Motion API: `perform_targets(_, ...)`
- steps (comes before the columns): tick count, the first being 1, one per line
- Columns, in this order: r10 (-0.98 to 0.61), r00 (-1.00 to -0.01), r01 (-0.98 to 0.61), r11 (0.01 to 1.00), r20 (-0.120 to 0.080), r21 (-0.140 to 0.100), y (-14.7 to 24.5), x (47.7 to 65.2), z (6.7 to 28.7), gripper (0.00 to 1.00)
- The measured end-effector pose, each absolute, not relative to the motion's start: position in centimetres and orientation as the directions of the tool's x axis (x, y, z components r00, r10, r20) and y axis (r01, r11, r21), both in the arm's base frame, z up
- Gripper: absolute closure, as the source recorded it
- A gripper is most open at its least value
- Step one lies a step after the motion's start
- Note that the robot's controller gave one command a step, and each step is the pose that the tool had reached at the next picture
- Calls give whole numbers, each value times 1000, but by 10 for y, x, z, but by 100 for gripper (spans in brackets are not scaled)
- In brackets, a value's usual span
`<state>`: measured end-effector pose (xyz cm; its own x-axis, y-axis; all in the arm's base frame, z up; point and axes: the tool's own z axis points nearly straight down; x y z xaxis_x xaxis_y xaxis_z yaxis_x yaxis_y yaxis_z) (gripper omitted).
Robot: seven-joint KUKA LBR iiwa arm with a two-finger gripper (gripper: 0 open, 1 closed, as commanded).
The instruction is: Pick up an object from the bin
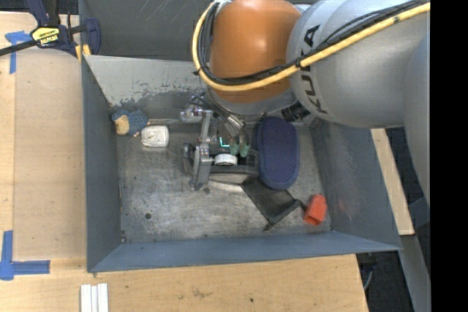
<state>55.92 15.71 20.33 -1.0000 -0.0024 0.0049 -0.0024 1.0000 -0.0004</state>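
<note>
Lying just beside the tool (209, 163) is a dark-blue pad (277, 151) — oval, rounded.

We saw a scuffed grey bin (99, 172) holding a dark blue oval pad (276, 151), a white lump (155, 136), a tan and blue piece (122, 122), a black wedge (272, 203) and an orange-red block (315, 209); the arm's cover (248, 40) was orange.

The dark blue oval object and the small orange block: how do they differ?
The dark blue oval object is far larger than the small orange block. The oval is rounded; the block is angular. The oval lies mid-bin; the block lies nearer the lower right corner. Both rest on the bin floor.
</note>
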Motion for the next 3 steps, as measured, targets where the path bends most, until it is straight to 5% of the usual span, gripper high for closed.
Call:
perform_targets(1, -166, -986, -166, 986, -11, 2, 73, 579, 71, 0)
perform_targets(2, -163, -986, -163, 987, -27, 4, 76, 584, 78, 100)
perform_targets(3, -460, -888, -460, 888, -5, -2, 85, 591, 284, 100)
